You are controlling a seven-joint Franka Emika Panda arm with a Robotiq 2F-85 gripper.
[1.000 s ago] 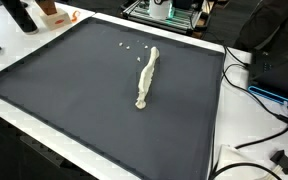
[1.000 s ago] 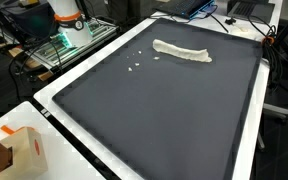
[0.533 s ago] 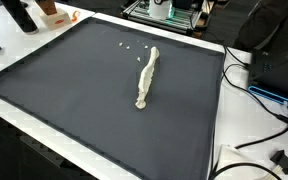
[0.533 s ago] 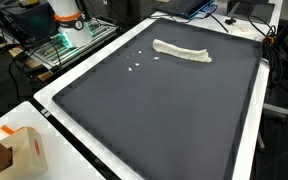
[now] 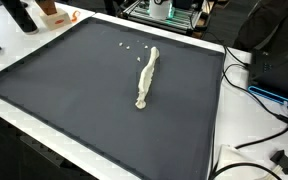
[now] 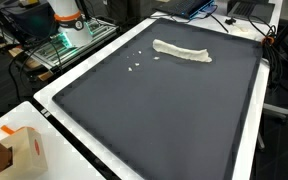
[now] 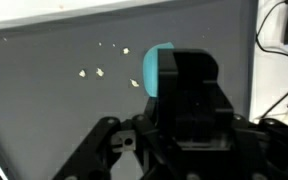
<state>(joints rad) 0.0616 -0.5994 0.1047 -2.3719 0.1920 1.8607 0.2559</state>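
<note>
- Change over the last sec: none that I can find. Both ext. views match the earlier ones.
- The twisted cream cloth strip (image 5: 147,78) lies as it did on the dark grey mat (image 5: 64,90), right of centre toward the far edge. It is also seen in the other ext. view (image 6: 181,52), stretched flat and touching nothing but the mat.
- The small white crumbs (image 5: 127,46) are also unmoved, just left of the strip's far end and apart from it.
- My gripper (image 7: 187,75) shows in the wrist view only, a dark block hanging over the mat. The crumbs (image 7: 99,72) are to its left.
- A teal patch (image 7: 156,72) sits at the block's left edge; can't tell what it is.
- Finger state: can't tell. The body hides the tips, so no gap or closure is visible, but the teal thing is most likely held.
- The strip doesn't show in the wrist view; it may be behind the block.
- My read: I have hold of the teal thing, and the strip and crumbs are untouched.
- Black cables (image 5: 254,85) lie off the mat's right edge, well apart from the strip.
</note>
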